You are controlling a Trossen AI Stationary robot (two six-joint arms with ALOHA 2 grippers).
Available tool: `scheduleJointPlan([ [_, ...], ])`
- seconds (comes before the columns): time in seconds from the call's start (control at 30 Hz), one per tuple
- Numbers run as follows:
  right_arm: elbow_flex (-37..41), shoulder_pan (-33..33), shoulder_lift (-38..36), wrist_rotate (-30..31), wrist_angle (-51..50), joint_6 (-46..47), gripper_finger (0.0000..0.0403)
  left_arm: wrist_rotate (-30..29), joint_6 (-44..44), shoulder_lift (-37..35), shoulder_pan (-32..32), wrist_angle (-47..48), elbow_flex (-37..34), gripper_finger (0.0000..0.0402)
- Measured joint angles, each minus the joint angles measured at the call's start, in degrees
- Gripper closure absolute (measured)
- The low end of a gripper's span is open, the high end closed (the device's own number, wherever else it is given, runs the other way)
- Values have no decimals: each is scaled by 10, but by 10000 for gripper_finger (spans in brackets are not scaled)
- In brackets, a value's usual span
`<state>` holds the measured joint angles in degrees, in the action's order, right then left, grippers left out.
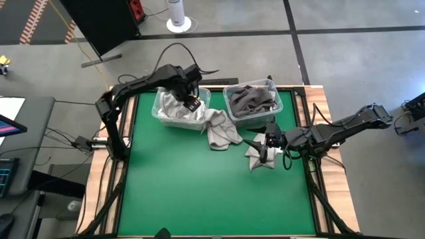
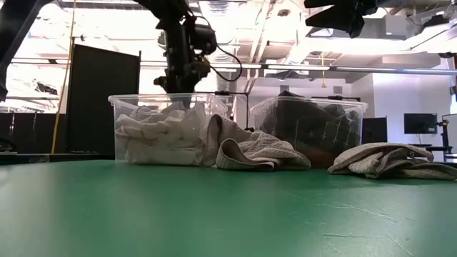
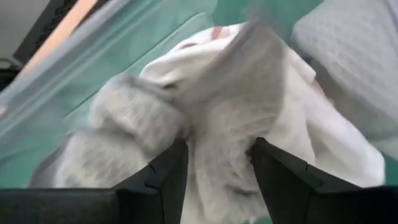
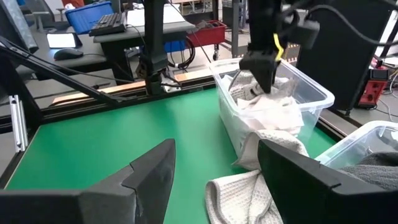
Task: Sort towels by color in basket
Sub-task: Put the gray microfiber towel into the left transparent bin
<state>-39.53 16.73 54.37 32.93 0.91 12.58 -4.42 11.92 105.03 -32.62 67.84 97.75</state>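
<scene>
Two clear baskets stand at the far side of the table. The left basket (image 1: 161, 114) holds white and light grey towels (image 3: 217, 93). The right basket (image 1: 229, 109) holds dark grey towels (image 1: 252, 99). A checked light towel (image 1: 222, 129) hangs over the left basket's near corner, its lower part on the table. Another light grey towel (image 1: 260, 159) lies crumpled on the table at the right. My left gripper (image 3: 217, 149) points down, open, just over the left basket's heap. My right gripper (image 4: 214, 149) is open with nothing between its fingers, high above the crumpled towel.
Green table top (image 1: 192, 192) lies bare from the middle to the near edge. A wooden rim and dark rails (image 1: 312, 133) run along the table's sides. Beyond the far edge stands a black panel (image 2: 103, 100), and off the left side stand desks (image 4: 112, 28).
</scene>
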Motion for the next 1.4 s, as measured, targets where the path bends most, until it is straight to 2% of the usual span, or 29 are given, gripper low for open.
scheduleJointPlan([
  [0.2,0,-6,0,0,0,-1,131,-32,6,-1,0,103,73,231],
  [0.37,0,-8,2,1,-1,-2,131,-83,6,-1,0,137,62,231],
  [0.47,0,-8,3,1,0,-2,131,-85,-2,0,0,112,28,227],
  [0.7,0,-8,3,1,6,-4,131,-73,-1,0,-8,-9,-87,199],
  [0.9,0,-8,3,1,8,-4,131,32,32,-1,-38,-129,-185,195],
  [1.03,0,-8,3,1,9,-6,131,56,42,-3,-44,-151,-217,197],
  [1.2,0,-8,3,1,9,-6,131,57,37,-3,-44,-126,-193,197],
  [1.4,0,-8,3,1,9,-6,131,61,22,-3,-37,-54,-92,197],
])
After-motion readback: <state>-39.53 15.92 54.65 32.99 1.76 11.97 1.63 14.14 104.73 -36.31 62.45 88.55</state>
